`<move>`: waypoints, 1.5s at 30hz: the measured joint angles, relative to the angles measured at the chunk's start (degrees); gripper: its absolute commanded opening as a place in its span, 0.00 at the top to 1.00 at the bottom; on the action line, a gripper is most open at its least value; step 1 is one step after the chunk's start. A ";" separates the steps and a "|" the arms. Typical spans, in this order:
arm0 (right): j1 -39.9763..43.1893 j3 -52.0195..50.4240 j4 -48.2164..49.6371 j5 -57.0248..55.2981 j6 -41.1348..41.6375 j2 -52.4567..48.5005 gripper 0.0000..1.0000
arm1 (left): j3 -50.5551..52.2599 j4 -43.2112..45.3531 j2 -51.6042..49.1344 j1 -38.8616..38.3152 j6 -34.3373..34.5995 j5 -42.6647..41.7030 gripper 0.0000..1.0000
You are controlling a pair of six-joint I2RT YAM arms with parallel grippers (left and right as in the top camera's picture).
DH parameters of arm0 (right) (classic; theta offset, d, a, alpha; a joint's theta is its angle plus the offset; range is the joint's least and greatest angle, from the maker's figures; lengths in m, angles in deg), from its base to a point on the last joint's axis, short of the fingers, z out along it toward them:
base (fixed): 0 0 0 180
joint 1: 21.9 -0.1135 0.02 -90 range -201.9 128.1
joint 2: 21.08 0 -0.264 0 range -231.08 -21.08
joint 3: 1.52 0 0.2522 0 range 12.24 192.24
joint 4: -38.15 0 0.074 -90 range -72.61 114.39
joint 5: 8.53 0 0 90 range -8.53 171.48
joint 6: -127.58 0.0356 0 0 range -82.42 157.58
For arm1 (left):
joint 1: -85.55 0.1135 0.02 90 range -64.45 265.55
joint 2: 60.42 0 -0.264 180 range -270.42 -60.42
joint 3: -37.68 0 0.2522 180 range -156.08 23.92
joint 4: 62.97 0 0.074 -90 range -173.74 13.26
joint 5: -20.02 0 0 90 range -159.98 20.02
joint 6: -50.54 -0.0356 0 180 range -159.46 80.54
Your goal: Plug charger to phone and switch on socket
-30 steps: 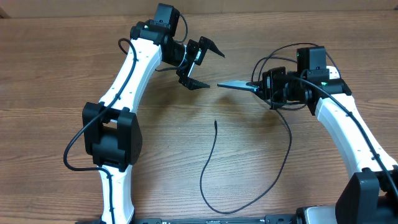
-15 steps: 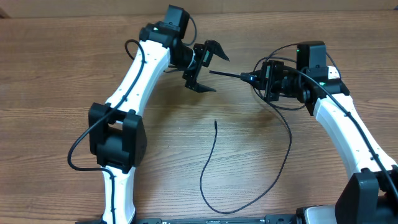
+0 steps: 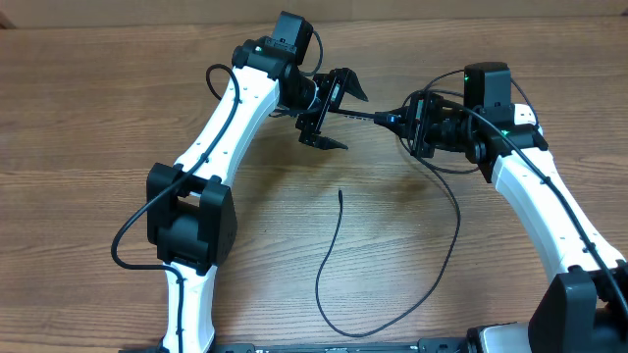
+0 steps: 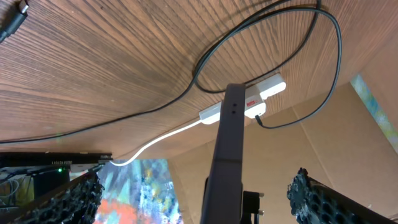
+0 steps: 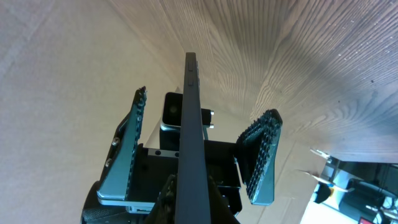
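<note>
- The charger (image 3: 329, 245) lay slack on the wooden counter (image 3: 98, 118). The bottom of its loop reached the near edge, just right of the middle.
- From that loop one run rose to the counter's middle. There the connector tip (image 3: 340, 193) lay loose, touching nothing and well apart from both tools.
- The other run curved away to the right and passed under the right arm.
- Toward the far edge, right of centre, the right gripper (image 3: 404, 121) was closed on one end of the phone (image 4: 227, 155). It held the phone above the counter, turned edge-on and pointing toward the left arm. The screen could not be seen.
- The left gripper (image 3: 351, 121) was near the far edge at the middle, spread wide, with one finger on each side of the phone's free end. The wrist views showed a gap on both sides, so it had hold of nothing.
- The socket (image 4: 245, 106) showed only in the left wrist view. It was a white strip with red marks, lying at a counter edge beside a cardboard panel (image 4: 323, 149), beyond the phone. The black cable ran up to it, but whether the plug was seated could not be told.
</note>
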 measured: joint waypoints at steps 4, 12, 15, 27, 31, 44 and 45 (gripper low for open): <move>0.00 0.00 0.00 0.61 0.39 0.00 0.96 | 0.00 0.00 0.00 0.00 0.02 0.52 0.01; 0.00 0.00 -0.02 1.66 0.44 0.00 0.96 | 0.00 0.00 0.00 -0.33 0.02 1.51 0.02; -0.02 0.00 -0.02 1.79 0.46 0.00 0.96 | 0.00 0.00 0.00 -0.76 0.02 2.40 0.02; -0.48 0.00 -0.02 1.46 0.57 -0.04 0.96 | 0.00 0.02 0.00 -2.10 0.44 4.96 0.10; -0.57 0.00 -0.02 1.36 0.57 -0.04 0.96 | 0.00 0.00 0.00 -2.10 0.44 5.68 0.12; -0.74 0.00 -0.04 1.16 0.35 -0.04 0.96 | 0.00 0.00 0.00 -2.10 0.76 7.17 0.22; -0.76 0.00 -0.04 1.09 0.37 -0.04 0.96 | 0.00 0.00 0.00 -2.10 0.87 7.32 0.22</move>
